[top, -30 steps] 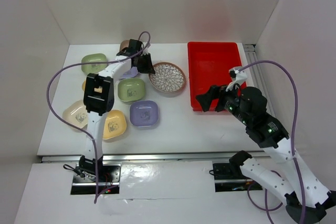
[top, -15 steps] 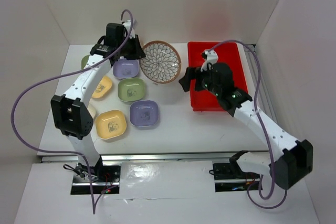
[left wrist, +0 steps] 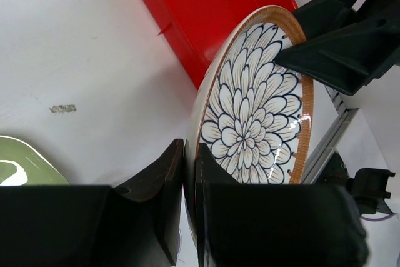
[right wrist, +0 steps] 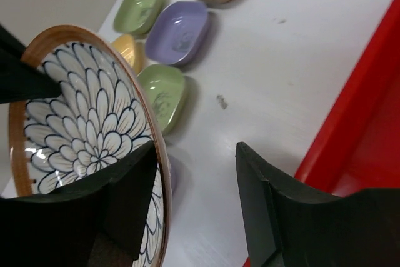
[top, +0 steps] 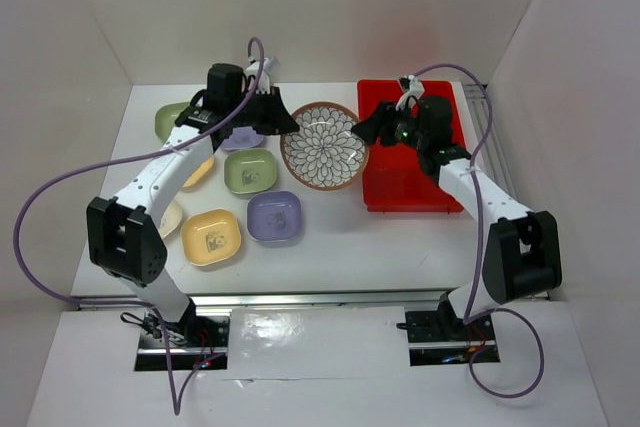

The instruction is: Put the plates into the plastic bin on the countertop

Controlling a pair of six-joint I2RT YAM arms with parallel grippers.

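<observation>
My left gripper point(top: 284, 125) is shut on the left rim of the round brown-rimmed petal plate point(top: 323, 145) and holds it tilted above the countertop point(top: 330, 232), just left of the red bin point(top: 410, 152). In the left wrist view the jaws point(left wrist: 189, 173) pinch the plate point(left wrist: 256, 110) edge. My right gripper point(top: 363, 133) is open at the plate's right rim. In the right wrist view point(right wrist: 194, 198) one finger lies over the plate point(right wrist: 81, 123) face and the rim sits just inside the gap. Several small pastel dishes lie to the left, among them green point(top: 250, 170), lilac point(top: 274, 217) and yellow point(top: 211, 237).
The bin is empty and stands at the right, near the right wall. More dishes lie at far left: green point(top: 172, 119), cream point(top: 165, 219), a second yellow point(top: 200, 169). White walls close the back and sides.
My left arm has lifted the round plate. My right arm has swung up and left, bringing its open jaws around the plate's right rim.
</observation>
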